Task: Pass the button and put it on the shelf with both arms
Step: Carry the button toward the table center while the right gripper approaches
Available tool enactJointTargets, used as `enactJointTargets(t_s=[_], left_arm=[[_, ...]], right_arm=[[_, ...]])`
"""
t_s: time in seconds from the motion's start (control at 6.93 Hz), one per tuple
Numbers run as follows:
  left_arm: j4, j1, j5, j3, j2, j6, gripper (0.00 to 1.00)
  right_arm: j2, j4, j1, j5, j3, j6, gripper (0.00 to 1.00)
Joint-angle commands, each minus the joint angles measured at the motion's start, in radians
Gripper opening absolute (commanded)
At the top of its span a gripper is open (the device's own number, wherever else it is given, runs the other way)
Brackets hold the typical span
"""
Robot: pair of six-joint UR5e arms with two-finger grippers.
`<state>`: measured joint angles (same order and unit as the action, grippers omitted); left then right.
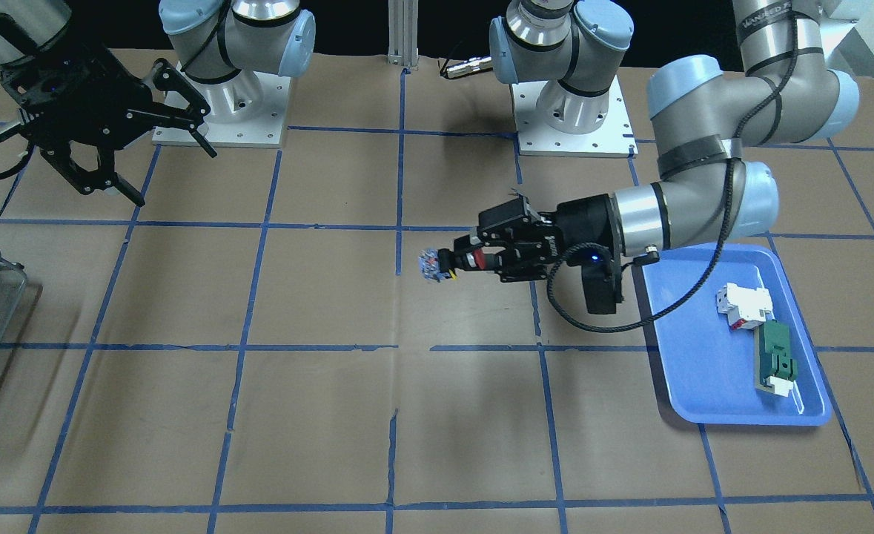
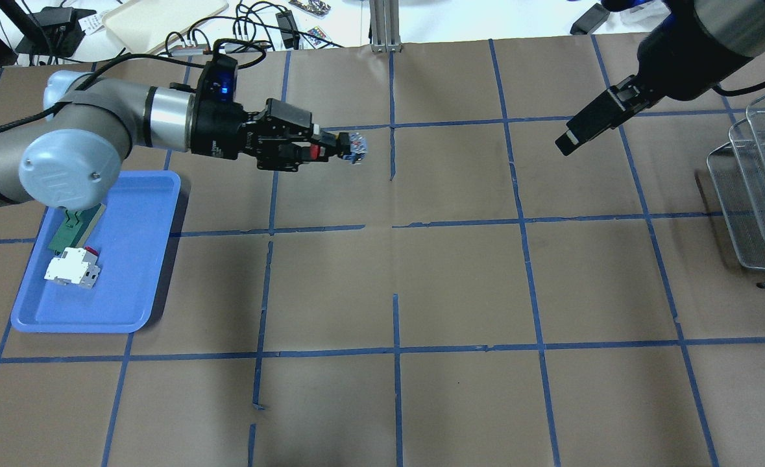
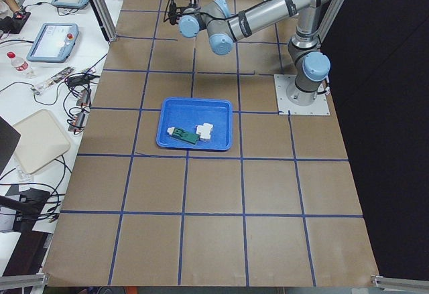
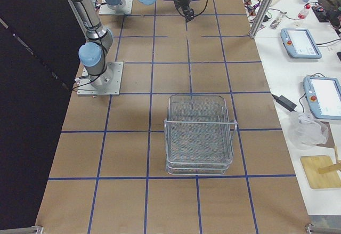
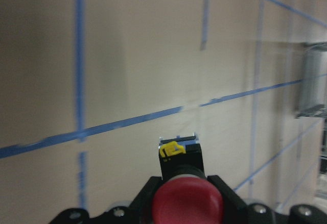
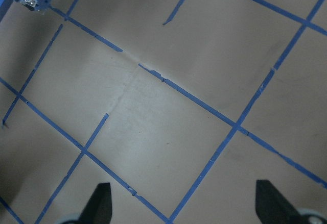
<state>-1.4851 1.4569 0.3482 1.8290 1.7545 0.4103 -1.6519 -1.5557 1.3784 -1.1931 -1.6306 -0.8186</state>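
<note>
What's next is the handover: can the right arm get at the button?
Probably yes: the left gripper holds the button out above the table; the right gripper is open, nothing between them.

The button point(image 5: 185, 196) has a red cap, yellow tab, black body; the table point(image 2: 460, 285) is brown, crossed by a blue grid; tray point(image 2: 142, 259) plain blue; shelf point(image 4: 200, 132) silver mesh; block point(image 2: 69, 267) white, red-marked.

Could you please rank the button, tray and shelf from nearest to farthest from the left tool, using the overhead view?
1. Button: gripped in the left tool, left of centre.
2. Tray: at the table's left side.
3. Shelf: at the far right edge.
</note>
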Motion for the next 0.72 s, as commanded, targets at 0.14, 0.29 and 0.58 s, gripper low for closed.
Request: enactJointTargets(t_s=[0.14, 0.29, 0.58], left_arm=[[0.142, 0.132, -0.213, 0.006, -0.046, -0.232, 0.05], [0.205, 0.152, -0.219, 0.001, -0.052, -0.328, 0.05], [0.470, 0.183, -0.218, 0.006, -0.041, -0.560, 0.06]], right_arm=[[0.000, 0.044, -0.034, 0.058, 0.000, -0.146, 0.97], [0.000, 0.086, -0.070, 0.107, 0.000, -0.216, 0.99], [-0.014, 0.149, -0.093, 0.214, 0.000, -0.342, 1.00]])
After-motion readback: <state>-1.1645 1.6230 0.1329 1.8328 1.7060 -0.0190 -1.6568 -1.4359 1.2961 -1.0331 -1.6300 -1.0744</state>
